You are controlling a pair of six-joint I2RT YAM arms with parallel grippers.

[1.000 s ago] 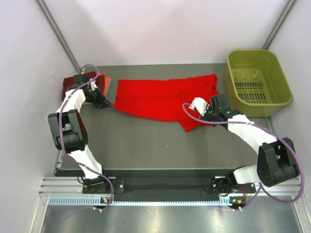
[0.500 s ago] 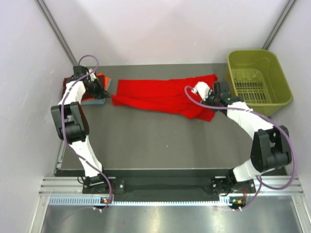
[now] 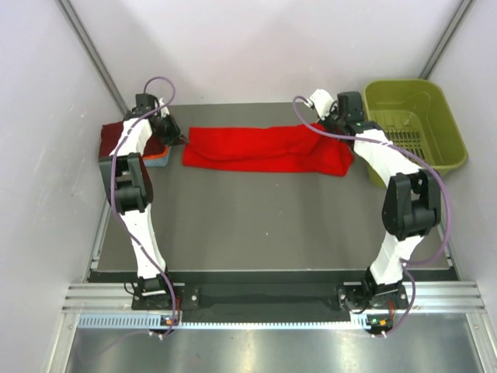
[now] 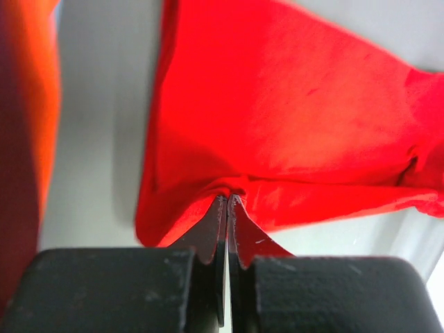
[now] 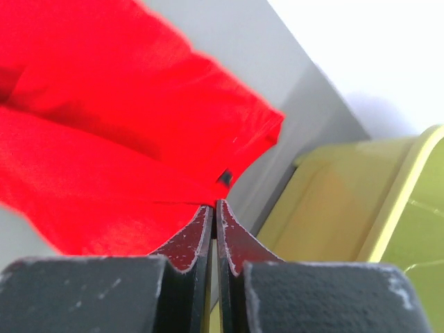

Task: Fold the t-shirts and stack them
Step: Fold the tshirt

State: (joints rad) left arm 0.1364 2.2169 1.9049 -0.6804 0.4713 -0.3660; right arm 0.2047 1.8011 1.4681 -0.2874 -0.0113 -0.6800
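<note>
The bright red t-shirt [image 3: 264,148] lies as a long folded strip across the back of the table. My left gripper [image 3: 180,140] is at its left end and is shut on a pinch of red cloth [image 4: 291,104] in the left wrist view. My right gripper [image 3: 324,127] is at the strip's back right corner and is shut on the red cloth [image 5: 104,104] in the right wrist view. A stack of folded shirts sits at the far left: dark maroon [image 3: 109,140], orange [image 3: 161,150] and grey-blue [image 3: 155,162]. The orange one also shows in the left wrist view [image 4: 35,104].
The olive-green basket [image 3: 446,128] stands at the back right, just beside the shirt's right end and my right arm; its wall shows in the right wrist view [image 5: 347,208]. White walls close off the back and sides. The dark table [image 3: 256,225] spreads in front of the shirt.
Both grippers moved toward the back of the table with the shirt's near edge, folding it over into a narrower strip. The right gripper now sits next to the basket.
</note>
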